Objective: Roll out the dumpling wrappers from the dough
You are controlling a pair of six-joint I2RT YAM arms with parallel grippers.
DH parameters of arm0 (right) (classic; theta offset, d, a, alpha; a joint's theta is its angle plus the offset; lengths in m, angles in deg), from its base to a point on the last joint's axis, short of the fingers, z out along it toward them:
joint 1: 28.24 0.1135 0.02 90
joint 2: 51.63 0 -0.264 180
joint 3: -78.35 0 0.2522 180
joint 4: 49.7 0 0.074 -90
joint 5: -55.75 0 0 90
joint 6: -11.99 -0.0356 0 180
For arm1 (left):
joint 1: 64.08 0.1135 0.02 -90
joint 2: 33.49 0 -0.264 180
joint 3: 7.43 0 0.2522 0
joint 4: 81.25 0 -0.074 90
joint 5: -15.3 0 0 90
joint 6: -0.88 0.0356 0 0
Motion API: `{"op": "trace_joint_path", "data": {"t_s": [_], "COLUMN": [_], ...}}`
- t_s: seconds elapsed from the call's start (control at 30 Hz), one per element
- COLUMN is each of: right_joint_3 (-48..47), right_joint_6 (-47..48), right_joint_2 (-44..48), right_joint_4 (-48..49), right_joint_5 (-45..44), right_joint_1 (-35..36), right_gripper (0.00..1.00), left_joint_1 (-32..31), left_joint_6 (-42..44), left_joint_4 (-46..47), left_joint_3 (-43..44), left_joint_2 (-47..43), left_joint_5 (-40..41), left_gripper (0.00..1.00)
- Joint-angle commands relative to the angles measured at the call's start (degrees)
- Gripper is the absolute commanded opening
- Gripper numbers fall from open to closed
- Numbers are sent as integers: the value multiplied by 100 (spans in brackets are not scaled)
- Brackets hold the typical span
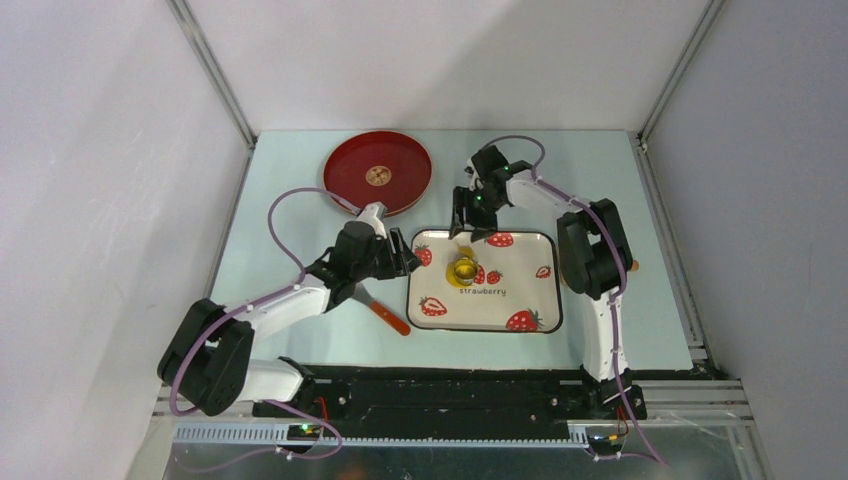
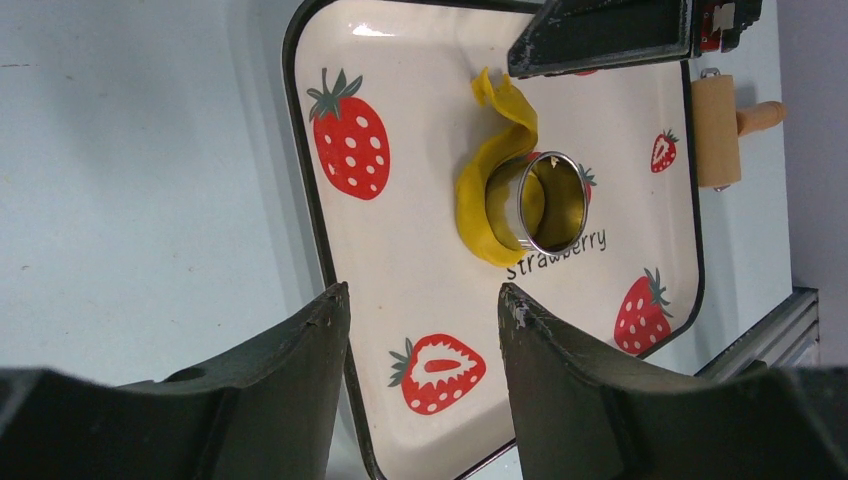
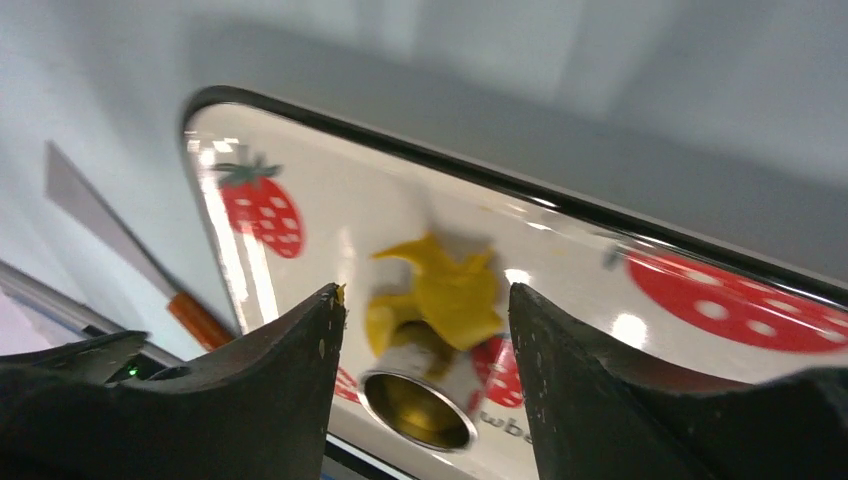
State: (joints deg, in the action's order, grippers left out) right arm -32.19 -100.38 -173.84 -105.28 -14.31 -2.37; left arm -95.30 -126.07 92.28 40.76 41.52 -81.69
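The yellow dough (image 1: 462,255) lies on the strawberry tray (image 1: 520,285) as a torn, curled strip (image 2: 478,195) wrapped around a metal ring cutter (image 2: 552,200). Yellow shows inside the ring (image 3: 415,405); I cannot tell whether it is a dumpling wrapper. My right gripper (image 1: 470,225) hangs open just above the dough (image 3: 440,290), nothing between its fingers, a yellow crumb on the left fingertip (image 3: 335,295). My left gripper (image 1: 402,255) is open and empty over the tray's left edge (image 2: 320,240), well short of the dough.
A wooden rolling pin (image 2: 715,130) lies off the tray's right side, mostly behind the right arm. An orange-handled spatula (image 1: 385,313) lies on the table left of the tray. A red plate (image 1: 378,173) sits at the back left.
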Motion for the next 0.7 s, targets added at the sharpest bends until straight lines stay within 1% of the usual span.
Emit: {"op": "trace_joint_path", "data": {"t_s": [0.0,0.33,0.5,0.6,0.63,0.67], "right_joint_3": [109,-170,-349,-439,-485,-528], "right_joint_6": [256,358,373,358,357,356], "right_joint_2": [152,-298,-528,-650,-670,-724], "right_joint_4": [-383,-590,-725,-753,-760,-786], "right_joint_5": [-331,-383,-564,-678,-747,-782], "right_joint_1": [-108,98,228,295,309,326], "right_gripper": [66,66,64,55,50,48], "left_joint_1": [21,22,20,20,20,20], "left_joint_6": [173,175,186,203,204,210], "left_joint_4": [88,88,88,88,88,88], "left_joint_3": [-1,-64,-64,-81,-83,-96], "left_joint_2": [44,69,122,112,112,111], "left_joint_5": [112,155,165,185,187,195], "left_gripper": [61,61,61,61,61,61]}}
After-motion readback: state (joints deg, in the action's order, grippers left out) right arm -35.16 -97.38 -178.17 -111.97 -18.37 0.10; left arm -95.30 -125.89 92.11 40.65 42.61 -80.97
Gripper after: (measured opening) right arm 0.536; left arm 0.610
